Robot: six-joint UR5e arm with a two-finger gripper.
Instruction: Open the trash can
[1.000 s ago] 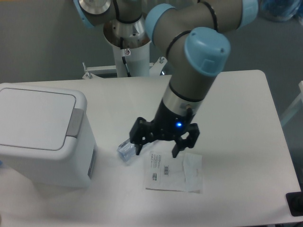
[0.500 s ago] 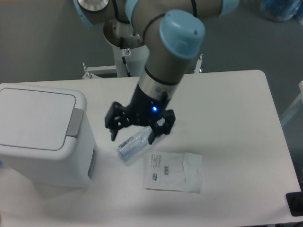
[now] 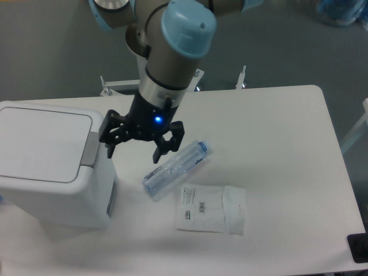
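Bin point(image 3: 49, 164) sits at the tabletop's left edge, its left side and bottom-left corner cut off by the frame. White, boxy plastic with rounded corners; flat lid point(image 3: 41, 144) down, grey tab point(image 3: 90, 150) on the lid's right side. Gripper point(image 3: 133, 150) hangs just right of the tab, black fingers spread wide, nothing between them; can't tell if the left finger touches the bin. Blue light on its wrist. Arm's upper joints run out of frame at the top. Bottle point(image 3: 173, 168), clear plastic, lies tilted near the table's middle, below the right finger, cap end hard to make out. Packet point(image 3: 211, 209), flat white with barcode label, lies toward the front edge, print unreadable.
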